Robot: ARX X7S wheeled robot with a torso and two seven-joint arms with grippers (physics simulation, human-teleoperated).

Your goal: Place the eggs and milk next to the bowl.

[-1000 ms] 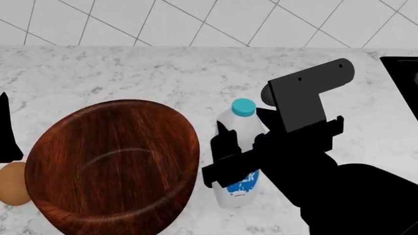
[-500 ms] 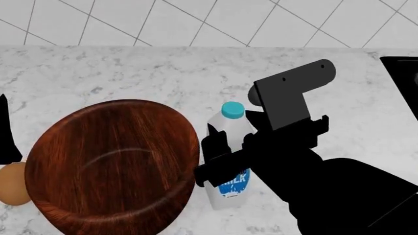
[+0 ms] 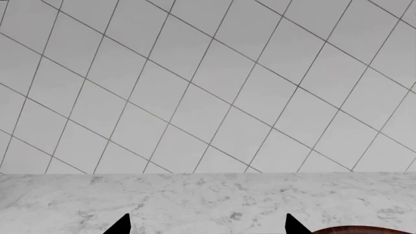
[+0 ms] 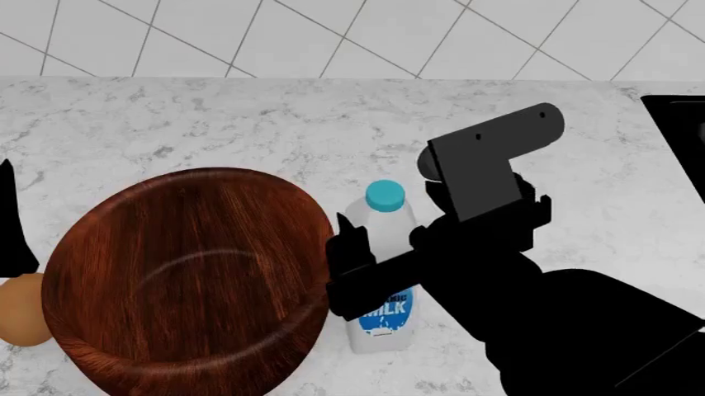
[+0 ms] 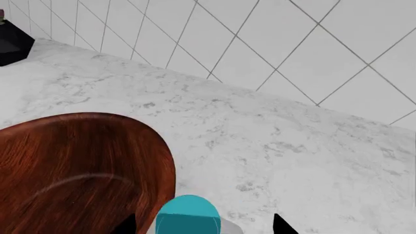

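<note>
**Observer:** Log the right arm first. What does it have?

**Operator:** On my head feed the right gripper [image 4: 369, 276] is open around the body of the milk [image 4: 380, 309]; one black finger [image 4: 350, 247] shows on the bowl side of the bottle, the rest of the hand covers the other side. The bottle stands upright on the marble counter [image 4: 220, 124], blue cap [image 4: 385, 195] up, label reading MILK below the finger. My right wrist feed confirms it: the cap [image 5: 188, 214] sits between the two fingertips at the frame edge.

**Observer:** Position relative to the bowl?

**Operator:** The milk is just beside the bowl [image 4: 187, 280], on its right side in the head view. I cannot tell whether bottle and rim actually touch; the finger fills the gap. In the right wrist view the bowl's wood-grain rim [image 5: 78, 165] lies close against the cap.

**Observer:** Eggs?

**Operator:** One pale tan-orange egg [image 4: 20, 309] is visible on the counter at the bowl's far left, partly hidden behind its rim. I see only that one.

**Observer:** Left arm?

**Operator:** Left gripper [image 3: 208, 226]: only two dark fingertips [image 3: 120, 225] show on my left wrist feed, set wide apart with nothing between them, facing counter and tiled wall [image 3: 208, 87]. A sliver of the bowl rim [image 3: 364, 230] sits in the corner
</note>
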